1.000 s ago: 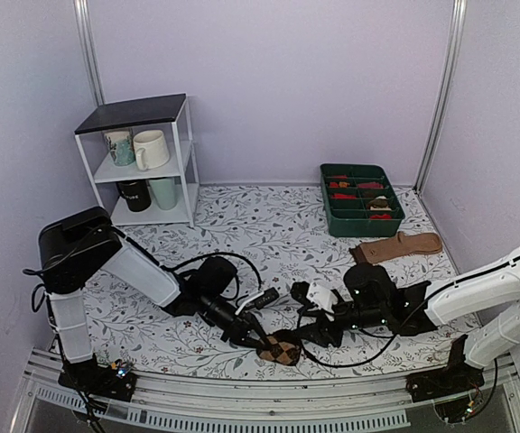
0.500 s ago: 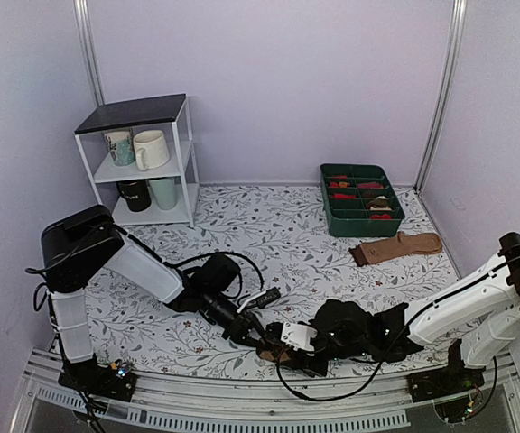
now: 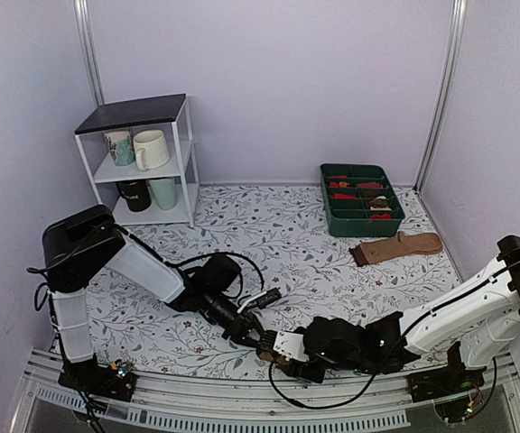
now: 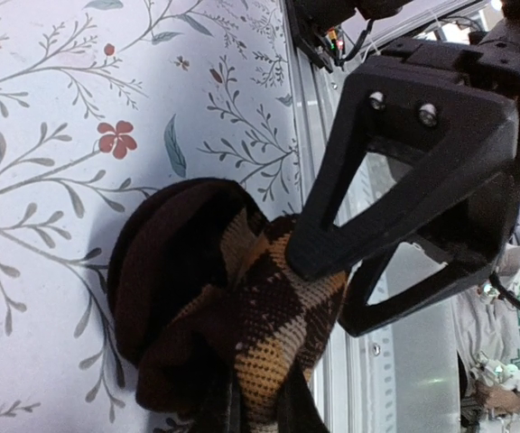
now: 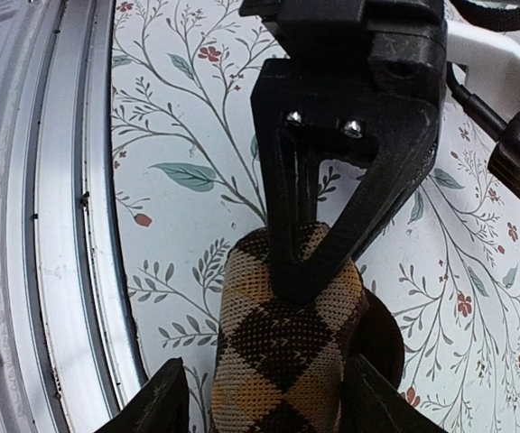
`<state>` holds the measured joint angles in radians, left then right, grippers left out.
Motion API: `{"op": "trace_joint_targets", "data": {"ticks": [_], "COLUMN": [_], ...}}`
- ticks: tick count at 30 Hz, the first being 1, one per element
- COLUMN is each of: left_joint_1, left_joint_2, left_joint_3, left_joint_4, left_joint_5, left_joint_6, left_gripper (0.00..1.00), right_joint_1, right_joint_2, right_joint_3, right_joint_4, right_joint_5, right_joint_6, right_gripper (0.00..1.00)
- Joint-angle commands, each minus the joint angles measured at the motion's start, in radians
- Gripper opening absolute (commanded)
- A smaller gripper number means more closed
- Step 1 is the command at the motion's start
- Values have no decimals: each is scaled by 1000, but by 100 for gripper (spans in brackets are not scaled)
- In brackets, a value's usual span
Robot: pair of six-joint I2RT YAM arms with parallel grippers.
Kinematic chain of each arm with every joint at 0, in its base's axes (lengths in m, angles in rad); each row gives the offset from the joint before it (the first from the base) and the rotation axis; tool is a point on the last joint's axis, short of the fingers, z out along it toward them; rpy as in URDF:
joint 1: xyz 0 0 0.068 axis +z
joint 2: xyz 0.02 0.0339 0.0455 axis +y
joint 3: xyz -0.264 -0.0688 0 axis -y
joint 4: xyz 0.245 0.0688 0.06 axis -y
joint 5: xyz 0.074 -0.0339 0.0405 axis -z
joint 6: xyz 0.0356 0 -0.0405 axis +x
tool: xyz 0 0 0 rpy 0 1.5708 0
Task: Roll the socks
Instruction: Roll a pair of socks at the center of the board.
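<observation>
The socks (image 5: 283, 356) are a compact brown and tan argyle bundle lying on the floral tabletop by the near rail, also in the left wrist view (image 4: 242, 316) and from above (image 3: 267, 350). My left gripper (image 4: 260, 410) is shut on the bundle's end; the right wrist camera sees its black fingers (image 5: 307, 266) pinched into the knit. My right gripper (image 5: 273, 401) is open and straddles the other end. A strip of table shows between one finger and the fabric; the other finger is close against it. From above, both grippers (image 3: 258, 339) (image 3: 289, 352) meet at the bundle.
A metal rail (image 3: 242, 410) runs along the near table edge just beside the bundle. A plain tan sock (image 3: 395, 246) lies at the right. Behind it stands a green tray (image 3: 334, 219) with small red bundles. A white shelf (image 3: 190, 153) with mugs stands back left.
My right arm has swung left and down toward the near edge, and its gripper now sits around the bundle. The left gripper has kept its hold, barely moving.
</observation>
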<state>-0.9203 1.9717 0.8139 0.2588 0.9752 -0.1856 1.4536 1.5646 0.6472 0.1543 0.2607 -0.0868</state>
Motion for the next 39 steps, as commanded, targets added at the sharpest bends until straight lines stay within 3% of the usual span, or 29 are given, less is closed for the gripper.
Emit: {"op": "trace_joint_targets", "data": {"ticks": [1,9,18,22,27,33,39], "left_joint_1": [-3,-3,-2,-2,-2,-2,-2], "left_joint_2": [76,82,83,84,81,85,73], "left_joint_3": [-50,-51,-51,-50,-56,-53,-57], "left_joint_4": [-206,-189,-191,-191,-186,-187,-185], "left_joint_5": [-104,-103,-100,-96,-98,-96,-104], "left_joint_6": [6,3,9,10,10,17,14], "left_gripper": [0,0,0,0,0,0,0], "right_joint_1": [22,28,37,11,-182,-318,-334], "right_joint_2": [-28,-5,-81,-162,-252,-137,-26], "right_joint_3": [27,33,79,91,54,85,91], "right_joint_4": [-67,-58,-123,-175,-250,-302,-268], "right_joint_5": [59,30,175,97,-110,-332,-464], "right_joint_6": [23,48,37,74,357,444,453], "right_gripper": [56,54,56,57,56,56,54]}}
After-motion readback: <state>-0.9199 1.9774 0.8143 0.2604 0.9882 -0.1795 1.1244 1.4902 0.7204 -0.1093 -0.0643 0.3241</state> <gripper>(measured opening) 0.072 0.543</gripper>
